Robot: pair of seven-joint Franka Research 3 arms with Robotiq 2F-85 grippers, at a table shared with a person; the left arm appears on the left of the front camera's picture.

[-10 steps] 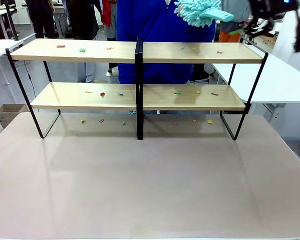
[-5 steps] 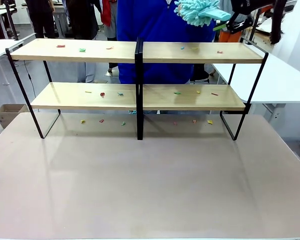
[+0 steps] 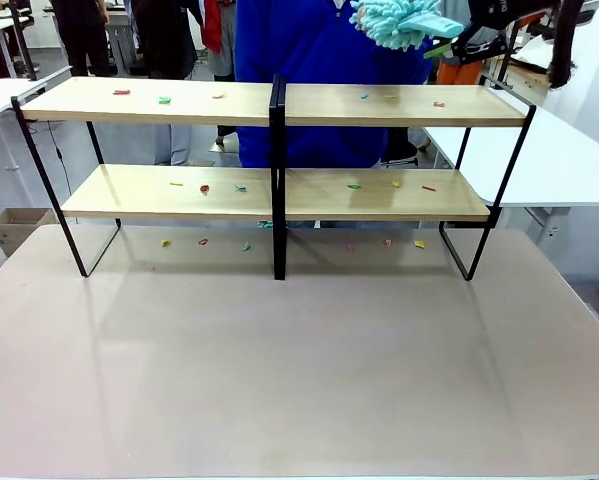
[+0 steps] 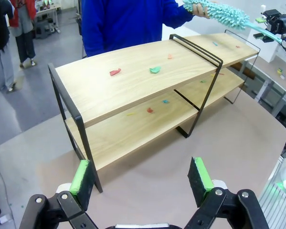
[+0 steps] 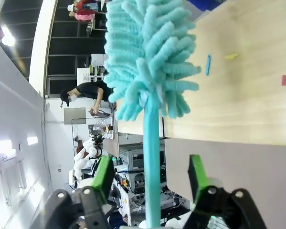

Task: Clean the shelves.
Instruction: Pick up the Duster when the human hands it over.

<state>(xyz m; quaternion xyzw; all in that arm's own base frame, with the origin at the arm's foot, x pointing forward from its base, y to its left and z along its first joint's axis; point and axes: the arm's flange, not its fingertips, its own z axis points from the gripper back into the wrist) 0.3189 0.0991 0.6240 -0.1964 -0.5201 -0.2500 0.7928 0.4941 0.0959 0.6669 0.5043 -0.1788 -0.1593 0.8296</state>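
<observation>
Right gripper (image 5: 151,164): jaws spread, green pads either side of the duster (image 5: 147,52) handle with a gap on both sides, not gripping it. The teal duster hangs above the right end of the shelves (image 3: 399,105), its fluffy head held at the far end by a person's hand (image 4: 198,8). Left gripper (image 4: 140,174): released, empty, over the table (image 3: 299,380) near the shelves' left end. The shelves stand across the table's far side; small coloured scraps (image 3: 164,100) lie on both boards and on the table beneath. A cardboard box (image 3: 17,226) sits on the floor at left.
</observation>
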